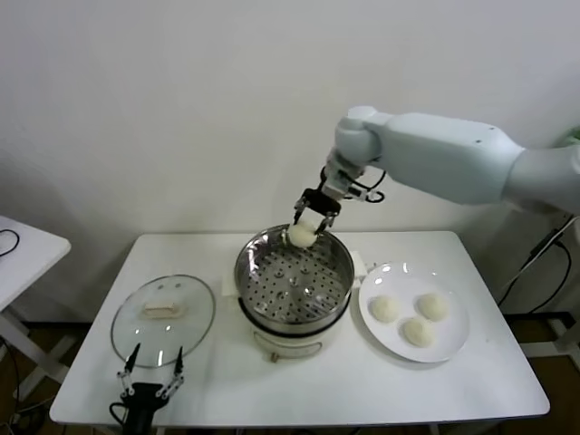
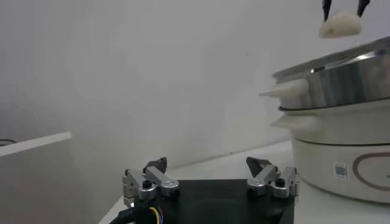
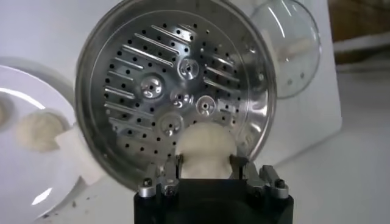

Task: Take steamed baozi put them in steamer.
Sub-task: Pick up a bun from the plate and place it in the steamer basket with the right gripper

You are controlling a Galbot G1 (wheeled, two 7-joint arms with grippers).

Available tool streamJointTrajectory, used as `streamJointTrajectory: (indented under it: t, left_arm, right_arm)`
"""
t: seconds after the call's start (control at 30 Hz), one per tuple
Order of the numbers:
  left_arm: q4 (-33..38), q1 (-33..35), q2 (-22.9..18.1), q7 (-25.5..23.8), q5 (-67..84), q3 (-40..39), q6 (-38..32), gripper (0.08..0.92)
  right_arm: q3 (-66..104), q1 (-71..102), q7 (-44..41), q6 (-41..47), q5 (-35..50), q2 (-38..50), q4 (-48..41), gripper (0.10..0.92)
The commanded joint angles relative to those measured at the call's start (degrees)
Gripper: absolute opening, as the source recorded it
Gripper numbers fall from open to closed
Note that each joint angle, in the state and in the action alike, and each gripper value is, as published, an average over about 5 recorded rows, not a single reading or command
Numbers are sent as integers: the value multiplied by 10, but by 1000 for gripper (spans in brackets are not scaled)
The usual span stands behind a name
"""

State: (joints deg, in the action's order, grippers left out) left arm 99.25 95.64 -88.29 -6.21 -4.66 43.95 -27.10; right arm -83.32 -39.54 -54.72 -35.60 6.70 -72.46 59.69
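Observation:
My right gripper (image 1: pixel 304 224) is shut on an off-white baozi (image 1: pixel 301 235) and holds it above the far rim of the steamer (image 1: pixel 294 279). In the right wrist view the baozi (image 3: pixel 206 152) sits between my fingers, over the edge of the perforated tray (image 3: pixel 173 91). The tray holds no buns. Three more baozi (image 1: pixel 410 317) lie on the white plate (image 1: pixel 453 347) to the right of the steamer. My left gripper (image 1: pixel 152 372) is open and parked at the table's front left edge. From the left wrist view the held baozi (image 2: pixel 340 25) shows above the steamer (image 2: pixel 341 128).
A round glass lid (image 1: pixel 163 319) lies flat on the white table (image 1: pixel 362 390) left of the steamer, just behind my left gripper. A second white table (image 1: pixel 23 254) stands at the far left. A white wall is behind.

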Motion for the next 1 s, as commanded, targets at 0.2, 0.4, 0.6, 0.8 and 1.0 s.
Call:
streamJointTrajectory:
  t: [0.2, 0.4, 0.6, 0.8, 1.0]
  left_arm:
    - [-9, -3, -2, 0, -5, 0, -4, 823]
    - [-15, -5, -2, 1, -7, 0, -7, 823]
    - [-20, -7, -2, 2, -9, 0, -10, 823]
    - [-22, -9, -2, 2, -9, 0, -12, 823]
    - [-23, -9, -2, 2, -14, -1, -14, 823]
  right_arm:
    - [11, 86, 12, -101, -67, -75, -127, 560]
    - [17, 95, 9, -115, -80, -82, -155, 560]
    - [31, 109, 21, -131, -100, -97, -198, 560]
    - [39, 115, 35, -144, -119, -108, -228, 570]
    - [48, 108, 55, -144, -95, -107, -225, 706]
